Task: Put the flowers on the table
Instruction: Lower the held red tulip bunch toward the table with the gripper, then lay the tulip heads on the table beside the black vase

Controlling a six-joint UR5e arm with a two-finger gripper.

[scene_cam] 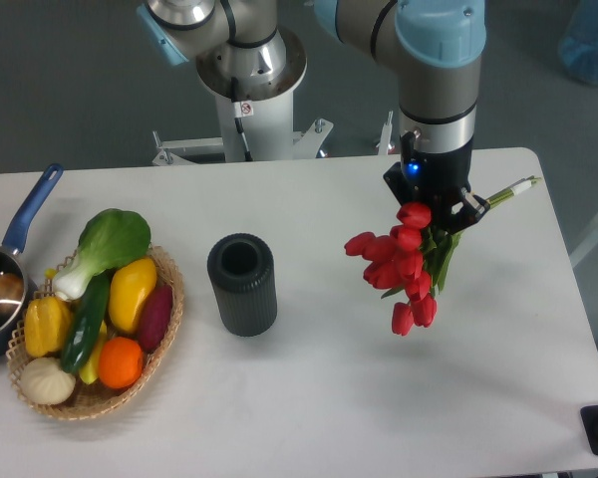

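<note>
The flowers (401, 264) are a bunch of red tulip buds with green leaves; thin green stems stick out to the upper right. My gripper (441, 214) is shut on the bunch near the leaves and holds it above the right part of the white table (319, 398), buds hanging down and to the left. I cannot tell whether the lowest buds touch the table. The dark ribbed vase (242, 284) stands upright and empty left of the flowers.
A wicker basket (164, 334) with a leafy vegetable (105, 244), peppers and other produce sits at the front left. A blue-handled pot (5, 289) is at the left edge. The robot base (244, 90) stands behind the table.
</note>
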